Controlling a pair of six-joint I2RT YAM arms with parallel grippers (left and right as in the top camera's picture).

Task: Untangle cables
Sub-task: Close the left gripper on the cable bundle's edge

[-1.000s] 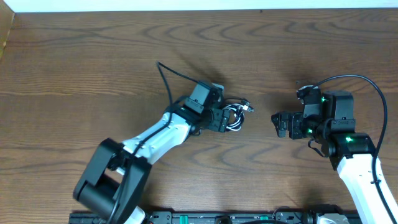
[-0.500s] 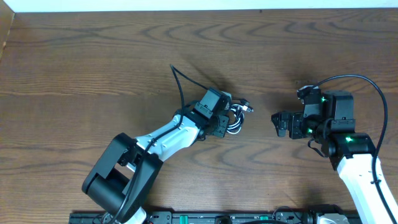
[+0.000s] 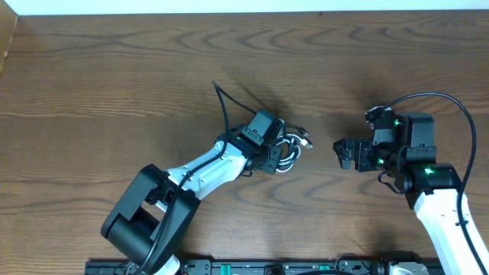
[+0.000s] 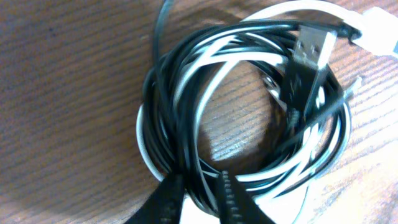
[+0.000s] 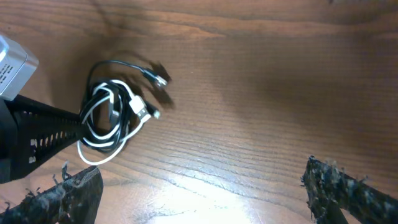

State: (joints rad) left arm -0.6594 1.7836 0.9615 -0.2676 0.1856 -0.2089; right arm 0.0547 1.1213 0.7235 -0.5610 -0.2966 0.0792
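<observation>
The left tool (image 4: 198, 190) is nearly closed. Its two ribbed fingertips (image 4: 166, 199) pinch a few strands at the lower edge of the cables (image 3: 289, 147), which lie wound together in one loose coil on the brown wooden desk (image 3: 114, 76). Inside the coil the white cord (image 4: 292, 7) and the black cord (image 4: 158, 81) cross and overlap many times. A black plug (image 4: 311, 50) with a metal end rests across the upper right of the loop, and a white plug (image 4: 380, 31) sits just past it at the picture's edge. From overhead the bundle lies near the middle of the desk, between the two tools. The right tool (image 5: 202, 183) stands wide open and holds nothing, apart from the coil and facing it from the right.
</observation>
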